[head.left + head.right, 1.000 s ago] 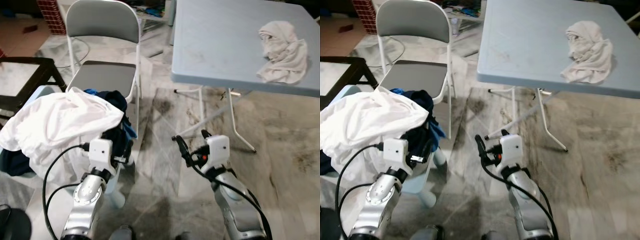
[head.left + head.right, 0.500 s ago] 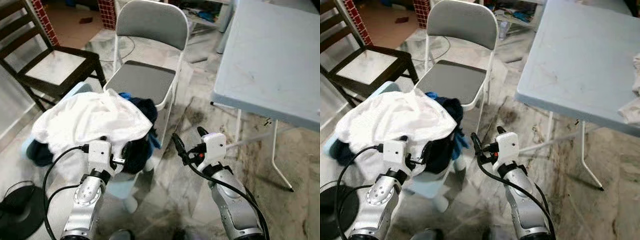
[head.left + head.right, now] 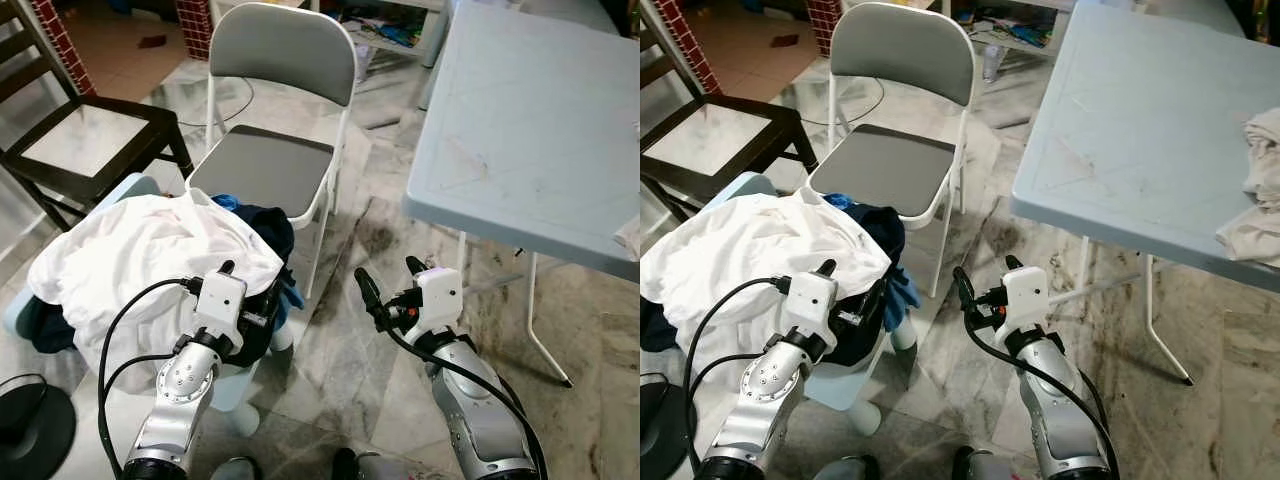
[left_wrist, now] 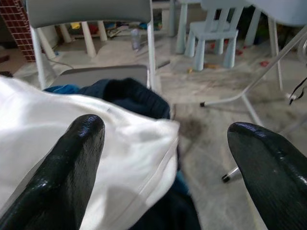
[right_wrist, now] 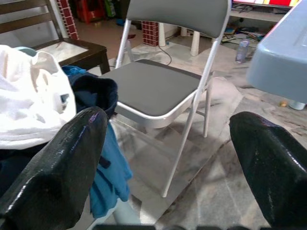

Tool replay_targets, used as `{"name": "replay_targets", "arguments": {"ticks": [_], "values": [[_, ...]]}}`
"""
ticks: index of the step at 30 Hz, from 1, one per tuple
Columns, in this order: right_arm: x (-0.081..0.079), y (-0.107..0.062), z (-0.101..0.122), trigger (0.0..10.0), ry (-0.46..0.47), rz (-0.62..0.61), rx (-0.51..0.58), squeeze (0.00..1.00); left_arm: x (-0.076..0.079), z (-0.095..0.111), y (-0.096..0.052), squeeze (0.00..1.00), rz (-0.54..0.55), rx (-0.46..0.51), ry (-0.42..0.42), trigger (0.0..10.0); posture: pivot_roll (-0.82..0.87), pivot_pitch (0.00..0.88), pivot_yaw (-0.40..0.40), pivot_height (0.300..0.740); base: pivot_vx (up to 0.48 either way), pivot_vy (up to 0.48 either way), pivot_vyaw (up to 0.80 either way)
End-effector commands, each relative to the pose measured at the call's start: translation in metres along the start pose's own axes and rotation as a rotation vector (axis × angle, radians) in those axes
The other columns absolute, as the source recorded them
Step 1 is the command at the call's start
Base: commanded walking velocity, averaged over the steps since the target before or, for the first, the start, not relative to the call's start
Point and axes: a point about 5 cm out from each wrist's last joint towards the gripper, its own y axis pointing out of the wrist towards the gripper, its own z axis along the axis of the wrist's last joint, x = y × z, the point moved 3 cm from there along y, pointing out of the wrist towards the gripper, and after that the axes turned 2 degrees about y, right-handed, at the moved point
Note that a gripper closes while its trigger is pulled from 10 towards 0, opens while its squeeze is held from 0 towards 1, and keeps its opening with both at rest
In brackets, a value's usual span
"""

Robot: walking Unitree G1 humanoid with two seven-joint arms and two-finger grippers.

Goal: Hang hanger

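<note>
We hold both arms low and forward, left end effector [image 3: 262, 318] and right end effector [image 3: 388, 290] spread open and empty, facing the laundry pile [image 3: 150, 255] at centre left, no hanger visible.

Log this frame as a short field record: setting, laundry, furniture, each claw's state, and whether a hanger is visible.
setting: indoor room, marble floor
laundry: white garment over dark and blue clothes, heaped on a pale blue plastic chair
furniture: grey folding chair; blue folding table with a cloth; dark wooden chair
left claw: open, empty, facing the heap
right claw: open, empty, facing the folding chair
hanger: none made out
</note>
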Motion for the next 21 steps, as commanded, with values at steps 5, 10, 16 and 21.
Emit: {"name": "replay_targets", "arguments": {"ticks": [5, 10, 16, 21], "values": [[0.002, -0.004, -0.005, 10.0, -0.006, 0.001, -0.023, 0.0, 0.002, -0.019, -0.01, 0.0, 0.004, -0.099, 0.082, 10.0, 0.14, 0.222, -0.051, 0.74, 0.0, 0.0, 0.0], [-0.002, -0.002, -0.006, 10.0, -0.004, 0.016, -0.027, 0.0, -0.003, -0.048, -0.02, 0.0, 0.01, -0.239, 0.118, 10.0, 0.14, 0.224, -0.055, 0.74, 0.0, 0.0, 0.0], [-0.003, -0.002, -0.007, 10.0, -0.004, 0.019, -0.031, 0.0, -0.023, -0.052, -0.022, 0.0, 0.063, -0.256, 0.138, 0.0, 0.15, 0.227, -0.055, 0.74, 0.0, 0.0, 0.0], [-0.004, -0.003, -0.009, 10.0, -0.003, 0.021, -0.035, 0.0, -0.036, -0.052, -0.021, 0.0, 0.101, -0.263, 0.158, 0.0, 0.15, 0.23, -0.056, 0.74, 0.0, 0.0, 0.0]]}}
